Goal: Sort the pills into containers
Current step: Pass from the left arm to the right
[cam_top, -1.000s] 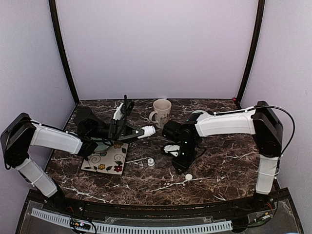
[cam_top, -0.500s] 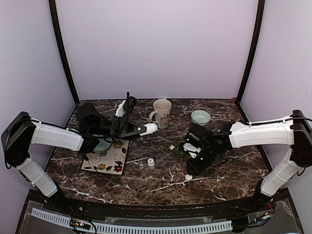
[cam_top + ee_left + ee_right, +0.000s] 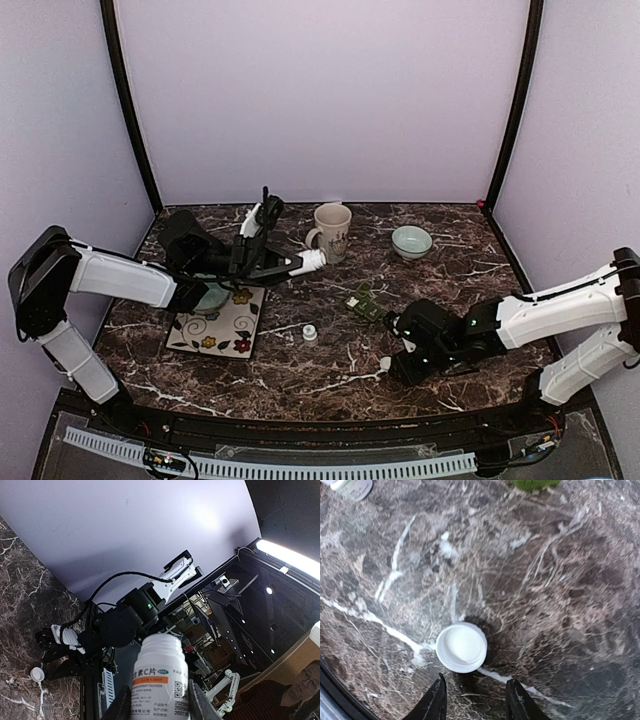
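A dark marble table stands between lilac walls. The green pill box lies near the table's middle, a little to the right. The left end effector is clamped on a white bottle, held sideways beside the mug. The right end effector is low near the front edge, fingers apart, and a white cap lies just ahead of them.

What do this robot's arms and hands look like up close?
Both the left arm and right arm have white shells, black joints and thin black cables. Each ends in a black two-fingered hand: left hand, right hand.
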`<state>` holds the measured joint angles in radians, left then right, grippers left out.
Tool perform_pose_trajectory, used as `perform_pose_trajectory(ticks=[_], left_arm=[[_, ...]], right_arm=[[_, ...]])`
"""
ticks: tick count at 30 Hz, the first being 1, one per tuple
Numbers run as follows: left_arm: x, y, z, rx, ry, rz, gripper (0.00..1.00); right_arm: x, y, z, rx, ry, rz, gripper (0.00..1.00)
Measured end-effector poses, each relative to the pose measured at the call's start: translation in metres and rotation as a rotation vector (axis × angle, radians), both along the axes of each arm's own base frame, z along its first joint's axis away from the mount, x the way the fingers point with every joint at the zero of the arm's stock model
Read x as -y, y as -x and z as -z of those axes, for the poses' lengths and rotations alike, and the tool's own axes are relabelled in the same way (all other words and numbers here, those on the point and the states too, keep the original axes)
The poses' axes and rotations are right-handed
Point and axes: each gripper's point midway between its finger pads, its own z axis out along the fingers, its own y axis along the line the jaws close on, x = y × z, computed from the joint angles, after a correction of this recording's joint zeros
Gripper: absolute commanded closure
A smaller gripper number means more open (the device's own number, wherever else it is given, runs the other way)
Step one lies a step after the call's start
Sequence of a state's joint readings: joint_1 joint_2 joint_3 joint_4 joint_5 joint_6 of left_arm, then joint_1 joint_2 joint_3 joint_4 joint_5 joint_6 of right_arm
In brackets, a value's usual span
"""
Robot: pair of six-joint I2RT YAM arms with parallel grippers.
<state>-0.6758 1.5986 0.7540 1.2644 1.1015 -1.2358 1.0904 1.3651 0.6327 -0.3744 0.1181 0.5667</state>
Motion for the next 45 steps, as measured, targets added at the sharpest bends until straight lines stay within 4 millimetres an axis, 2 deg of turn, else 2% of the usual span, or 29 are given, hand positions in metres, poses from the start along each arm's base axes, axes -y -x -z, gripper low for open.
perform_pose_trajectory(ticks=[3,7,9,12,14,18,21,24,26,29,32,35,45], left_arm=[[0.001,-0.001,-0.003,0.002,0.006,0.002,1.00],[0.002,-0.003,-0.005,0.000,0.008,0.004,1.00],[0.003,-0.004,-0.006,0.000,0.009,0.004,1.00],[0.004,-0.004,-0.006,-0.002,0.010,0.006,1.00],[0.004,-0.005,-0.004,-0.008,0.007,0.006,1.00],[0.006,-0.007,-0.002,-0.018,0.006,0.016,1.00],[0.007,-0.007,-0.001,-0.026,0.009,0.025,1.00],[0.007,-0.006,-0.001,-0.033,0.012,0.037,1.00],[0.007,-0.005,-0.002,-0.036,0.013,0.043,1.00],[0.006,-0.002,-0.004,-0.034,0.017,0.056,1.00],[0.005,0.000,-0.006,-0.037,0.020,0.066,1.00],[0.004,0.001,-0.007,-0.036,0.021,0.075,1.00],[0.004,0.003,-0.012,-0.027,0.028,0.089,1.00]], right_arm=[[0.002,0.006,0.011,0.030,-0.001,0.002,0.59],[0.000,0.004,0.005,0.087,-0.039,0.027,0.59],[0.000,0.001,-0.004,0.123,-0.058,0.043,0.59],[-0.006,0.003,-0.030,0.175,-0.105,0.034,0.59],[-0.014,0.003,-0.059,0.213,-0.163,0.027,0.59],[-0.035,-0.005,-0.135,0.296,-0.327,0.030,0.60],[-0.048,-0.011,-0.182,0.346,-0.413,0.023,0.61],[-0.063,-0.017,-0.222,0.391,-0.469,0.008,0.62],[-0.070,-0.023,-0.237,0.407,-0.488,0.004,0.63],[-0.075,-0.035,-0.248,0.412,-0.508,0.008,0.66],[-0.074,-0.051,-0.252,0.396,-0.536,0.027,0.66],[-0.077,-0.059,-0.257,0.373,-0.569,0.025,0.67],[-0.103,-0.047,-0.280,0.223,-0.738,-0.073,0.68]])
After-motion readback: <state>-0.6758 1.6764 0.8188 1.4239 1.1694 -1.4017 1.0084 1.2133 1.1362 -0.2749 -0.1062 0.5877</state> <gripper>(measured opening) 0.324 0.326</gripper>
